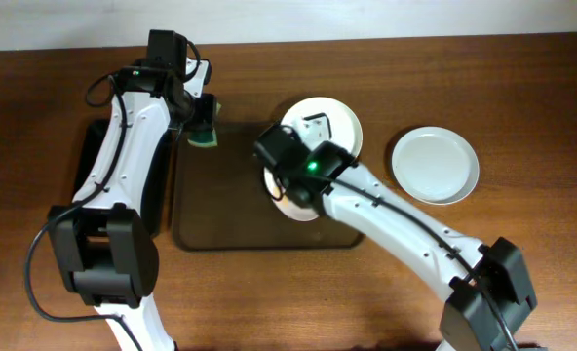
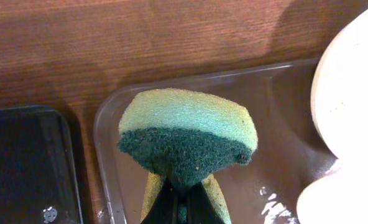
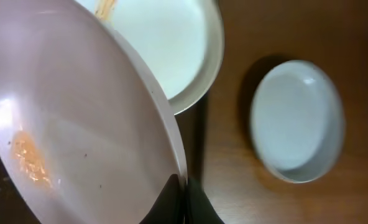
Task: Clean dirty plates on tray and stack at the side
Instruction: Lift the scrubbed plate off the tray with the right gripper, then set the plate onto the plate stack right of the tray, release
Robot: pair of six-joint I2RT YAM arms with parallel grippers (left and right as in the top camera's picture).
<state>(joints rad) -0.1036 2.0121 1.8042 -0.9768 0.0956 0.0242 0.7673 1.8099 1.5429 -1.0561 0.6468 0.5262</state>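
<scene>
Closest to the right wrist lens, a white plate (image 3: pixel 78 112) is being clamped at its rim by the right gripper (image 3: pixel 183 194), tilted, with an orange smear (image 3: pixel 27 158) being shown on its upper face. It is being held over the right part of the tray (image 1: pixel 220 214); whether its lower edge is touching the tray cannot be told. A green sponge (image 2: pixel 187 134) is being pinched by the left gripper (image 2: pixel 178 202) above the tray's far left corner.

One relation is being judged decisive for the coming wipe: the held plate is lying to the right of the sponge and slightly nearer the robot, well apart across the tray. The left arm is therefore being counted the one to close the gap. Being round, the plate is offering only its tilt, no long axis.

A second white plate (image 1: pixel 345 132) is being partly covered at the tray's far right corner, its orange streak being cut off by the frame edge. A bluish plate (image 1: pixel 435 164) is being left on the table beside the tray. From overhead, the right fingers are being hidden by the wrist
</scene>
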